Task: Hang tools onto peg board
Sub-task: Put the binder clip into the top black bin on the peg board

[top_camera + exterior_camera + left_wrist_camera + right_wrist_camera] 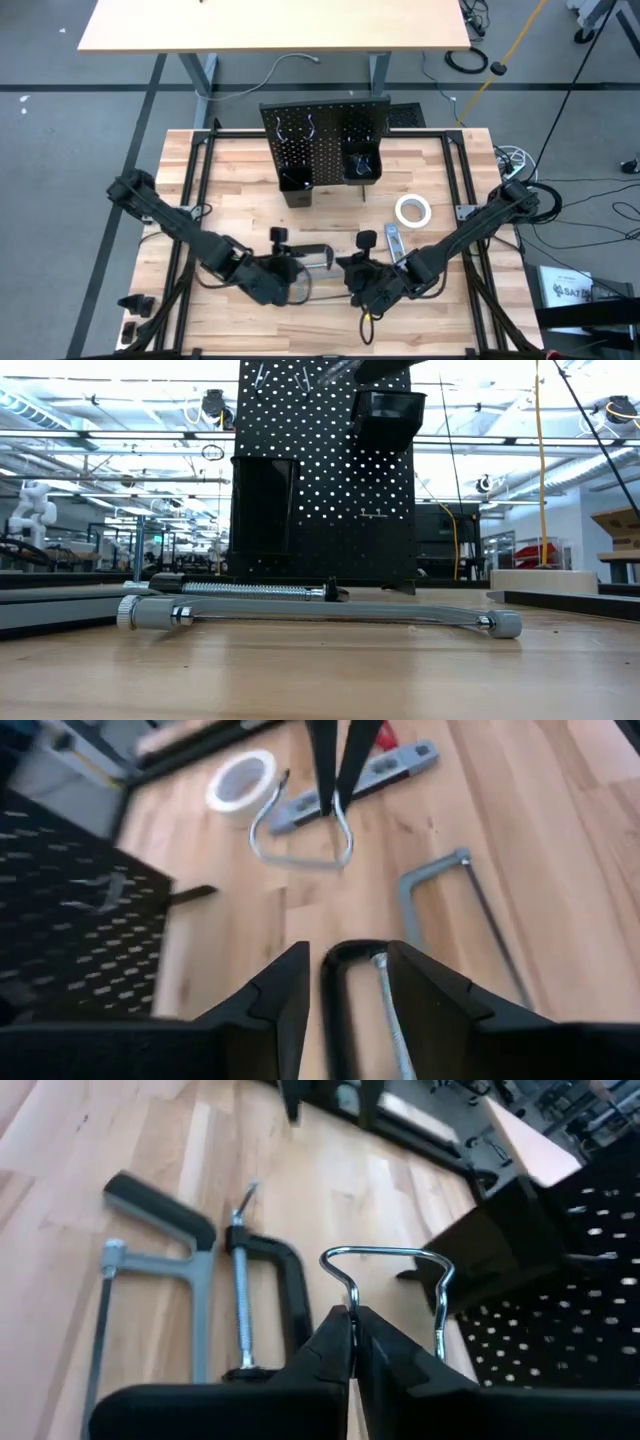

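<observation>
Right wrist view: right claw (352, 1330) pinches wire hook (390, 1290).

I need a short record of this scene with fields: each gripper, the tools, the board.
left gripper: jaws open, empty, well above the C-clamp
right gripper: shut on a wire hook
on table: hacksaw beside the clamp; tape; level
peg board: upright at the table's far edge, two bins attached
</observation>
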{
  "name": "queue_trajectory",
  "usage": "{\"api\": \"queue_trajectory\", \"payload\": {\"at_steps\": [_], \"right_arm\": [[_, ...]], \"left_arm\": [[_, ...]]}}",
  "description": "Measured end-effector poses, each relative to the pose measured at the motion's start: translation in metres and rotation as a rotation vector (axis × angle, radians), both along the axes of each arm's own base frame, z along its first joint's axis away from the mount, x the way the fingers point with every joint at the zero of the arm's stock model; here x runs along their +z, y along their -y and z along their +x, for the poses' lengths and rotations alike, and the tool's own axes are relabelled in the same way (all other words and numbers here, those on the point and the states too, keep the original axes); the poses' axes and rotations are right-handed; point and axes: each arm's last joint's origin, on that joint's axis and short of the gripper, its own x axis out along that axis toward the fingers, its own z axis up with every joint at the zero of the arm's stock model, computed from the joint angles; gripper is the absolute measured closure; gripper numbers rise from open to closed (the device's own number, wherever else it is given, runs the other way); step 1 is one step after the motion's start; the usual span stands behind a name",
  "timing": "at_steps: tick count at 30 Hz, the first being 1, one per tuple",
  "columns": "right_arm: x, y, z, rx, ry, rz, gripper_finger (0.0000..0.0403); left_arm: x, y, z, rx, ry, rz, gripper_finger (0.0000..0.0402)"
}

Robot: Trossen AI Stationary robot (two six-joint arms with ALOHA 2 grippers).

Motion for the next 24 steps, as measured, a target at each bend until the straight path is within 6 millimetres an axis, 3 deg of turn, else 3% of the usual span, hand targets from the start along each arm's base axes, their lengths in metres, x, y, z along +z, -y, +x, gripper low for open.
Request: {"api": "queue_trajectory", "payload": {"at_steps": [7, 15, 20, 24], "right_arm": [[0.054, 0.024, -0.023, -0.057, 0.133, 0.009, 0.0403], [0.114, 0.082, -0.047, -0.144, 0.299, 0.105, 0.0403], [0.131, 0.128, -0.056, -0.201, 0.352, 0.254, 0.0403], [0.131, 0.158, -0.062, -0.282, 0.342, 0.371, 0.0403]], "left_arm": [[0.018, -0.02, -0.049, 0.071, 0.156, 0.006, 0.0261], [0.013, -0.039, -0.084, 0.106, 0.331, -0.066, 0.0261], [0.012, -0.046, -0.091, 0.127, 0.404, -0.068, 0.0261], [0.01, -0.044, -0.09, 0.094, 0.396, -0.093, 0.0261]]}}
